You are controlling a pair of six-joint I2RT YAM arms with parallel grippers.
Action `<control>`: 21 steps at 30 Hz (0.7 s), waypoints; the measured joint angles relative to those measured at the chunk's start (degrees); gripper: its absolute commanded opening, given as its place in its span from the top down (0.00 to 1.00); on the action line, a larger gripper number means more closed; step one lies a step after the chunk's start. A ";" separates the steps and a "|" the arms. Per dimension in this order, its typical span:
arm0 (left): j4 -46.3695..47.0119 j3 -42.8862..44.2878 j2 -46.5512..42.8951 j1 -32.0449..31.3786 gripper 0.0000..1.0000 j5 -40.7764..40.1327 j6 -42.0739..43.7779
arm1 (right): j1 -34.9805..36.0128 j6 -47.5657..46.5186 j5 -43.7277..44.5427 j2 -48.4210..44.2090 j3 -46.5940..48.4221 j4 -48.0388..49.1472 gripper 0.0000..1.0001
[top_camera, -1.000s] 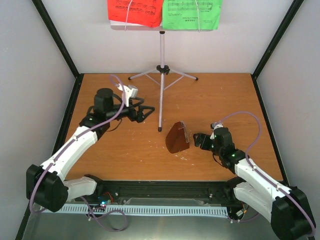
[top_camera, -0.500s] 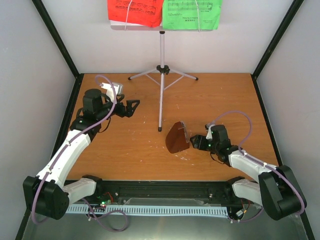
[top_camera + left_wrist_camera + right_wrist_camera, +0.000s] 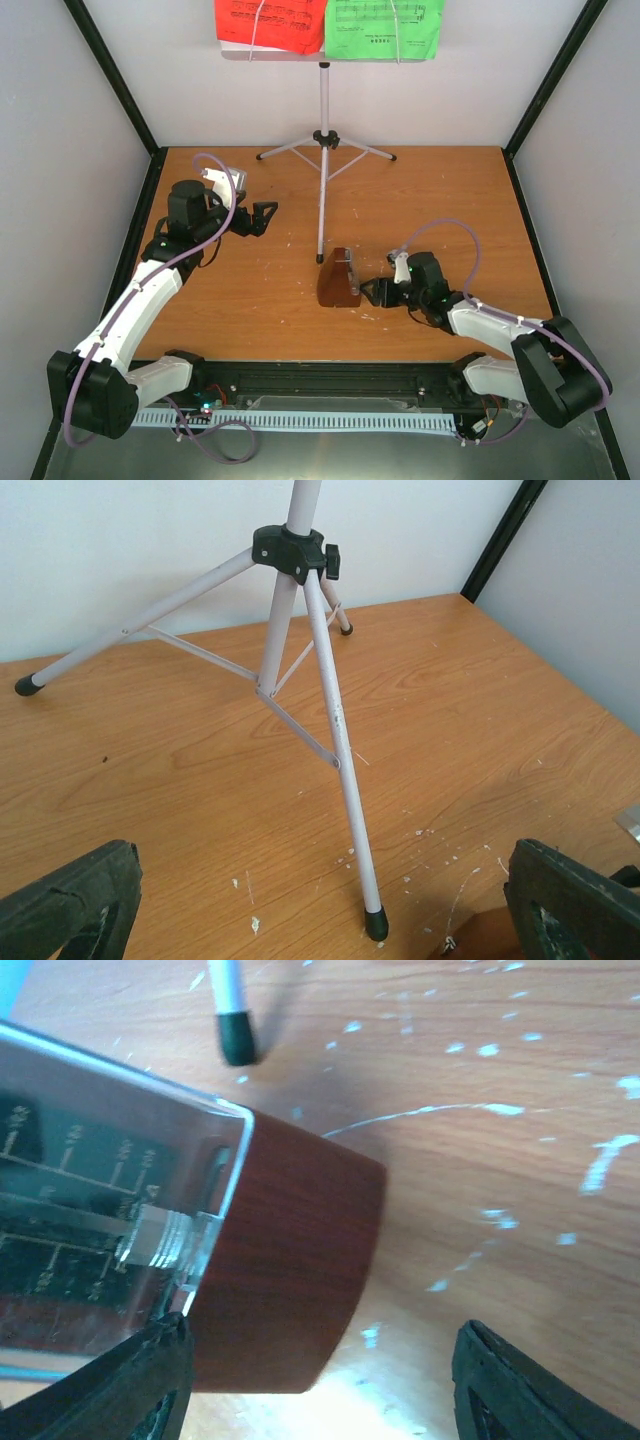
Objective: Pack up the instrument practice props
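Right tool (image 3: 378, 292) apart, low over the bench (image 3: 450, 200). Metronome (image 3: 338, 280) sits just ahead of it, near the stand (image 3: 323, 100) foot. Best to push in squarely and clamp the wooden sides, not the clear cover (image 3: 110, 1210). Left tool (image 3: 262, 215) also apart, facing the stand legs.

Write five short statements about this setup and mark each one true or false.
1. The red sheet is on the stand, to the left of the green sheet. True.
2. The left gripper is clamped on a stand leg. False: it is open and clear of the legs.
3. The metronome stands on the table near the stand's front foot. True.
4. The right gripper holds the green sheet. False: it is open, low beside the metronome.
5. The sheets lie flat on the table. False: both are up on the stand.
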 measured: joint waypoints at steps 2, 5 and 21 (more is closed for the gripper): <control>0.00 -0.02 0.00 0.02 0.01 -0.09 0.11 | 2.67 -0.15 -0.07 0.00 -0.02 0.76 0.31; 0.00 -0.07 0.00 0.00 0.01 -0.17 0.17 | 6.12 -0.28 0.02 -0.09 -0.02 1.38 0.30; 0.00 -0.20 -0.07 0.02 0.00 -1.57 0.76 | 7.56 -11.91 -3.61 -15.23 11.96 -8.17 0.00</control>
